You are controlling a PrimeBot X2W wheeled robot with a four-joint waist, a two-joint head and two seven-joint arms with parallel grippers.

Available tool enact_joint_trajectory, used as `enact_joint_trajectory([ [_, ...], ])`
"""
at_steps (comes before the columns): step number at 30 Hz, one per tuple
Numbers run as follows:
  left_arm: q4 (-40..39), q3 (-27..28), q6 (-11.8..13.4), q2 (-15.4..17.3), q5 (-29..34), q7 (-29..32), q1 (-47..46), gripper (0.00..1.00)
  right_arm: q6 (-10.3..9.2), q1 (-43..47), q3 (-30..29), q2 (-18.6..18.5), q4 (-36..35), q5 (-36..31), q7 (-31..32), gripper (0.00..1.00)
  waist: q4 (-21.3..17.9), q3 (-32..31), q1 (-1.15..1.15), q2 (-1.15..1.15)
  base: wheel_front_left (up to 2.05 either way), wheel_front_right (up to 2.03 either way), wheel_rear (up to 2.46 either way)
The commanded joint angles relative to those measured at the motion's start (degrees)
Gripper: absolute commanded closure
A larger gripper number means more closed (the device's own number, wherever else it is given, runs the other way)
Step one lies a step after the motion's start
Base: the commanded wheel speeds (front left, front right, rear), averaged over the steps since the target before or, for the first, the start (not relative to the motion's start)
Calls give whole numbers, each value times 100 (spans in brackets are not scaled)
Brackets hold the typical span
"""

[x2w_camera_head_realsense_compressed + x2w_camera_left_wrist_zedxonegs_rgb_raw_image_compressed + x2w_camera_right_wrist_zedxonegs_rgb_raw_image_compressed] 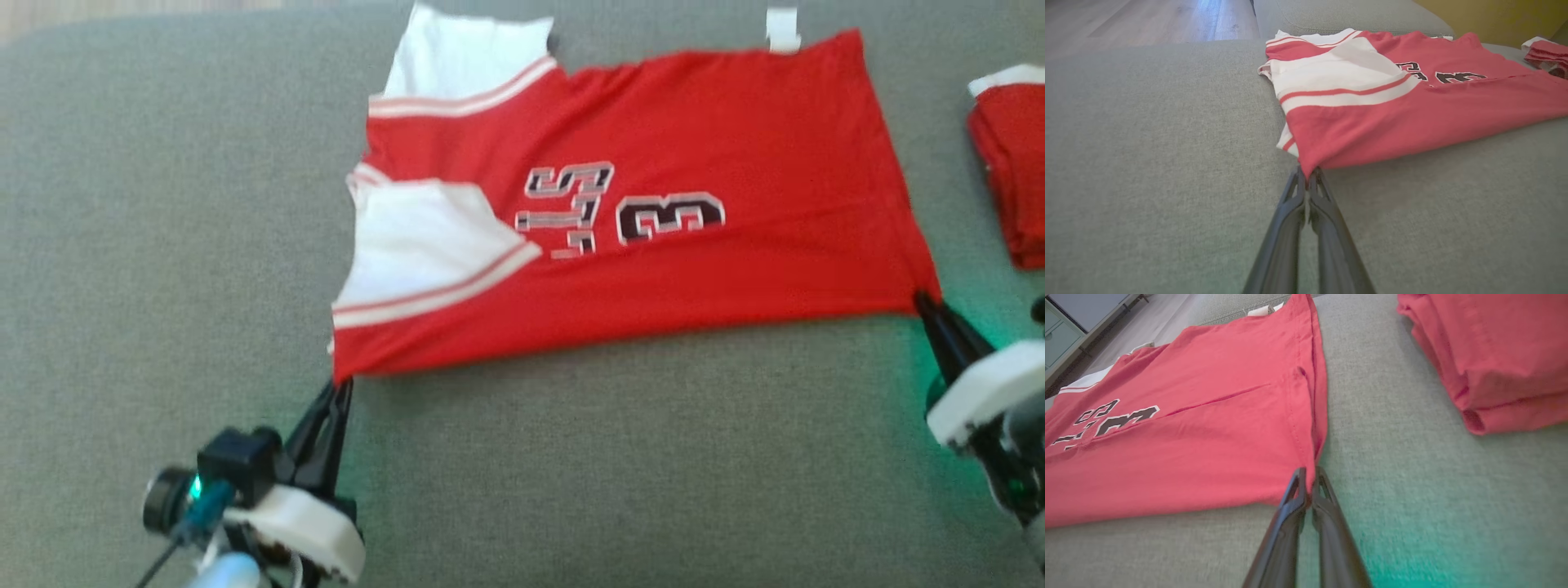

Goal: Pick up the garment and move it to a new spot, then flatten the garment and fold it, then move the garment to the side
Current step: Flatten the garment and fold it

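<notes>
The garment [669, 278] is a red jersey with white striped sleeves and dark lettering, lying spread across the grey cushion with its near sleeve folded in over the body. My left gripper [341, 382] is shut on its near left corner, and in the left wrist view the gripper [1307, 173] pinches the red cloth [1372, 122] at the tips. At the near right hem corner my right gripper [922, 300] is shut on the fabric; in the right wrist view this gripper [1308, 475] clamps the hem edge of the garment [1208, 449].
A folded stack of red garments [1012, 163] lies at the right edge, close to my right arm, also large in the right wrist view as the red stack [1494, 355]. The grey cushion [163, 245] stretches bare to the left and front. A wooden floor [1147, 20] lies beyond.
</notes>
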Motion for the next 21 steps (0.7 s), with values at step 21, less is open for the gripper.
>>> enact_joint_trajectory([
  [21,-646,-54,286,311,-244,29,980,100,-5,2227,-1403,-216,-1328,-612,371,100,-92,-480,0,0,0,0,0],
])
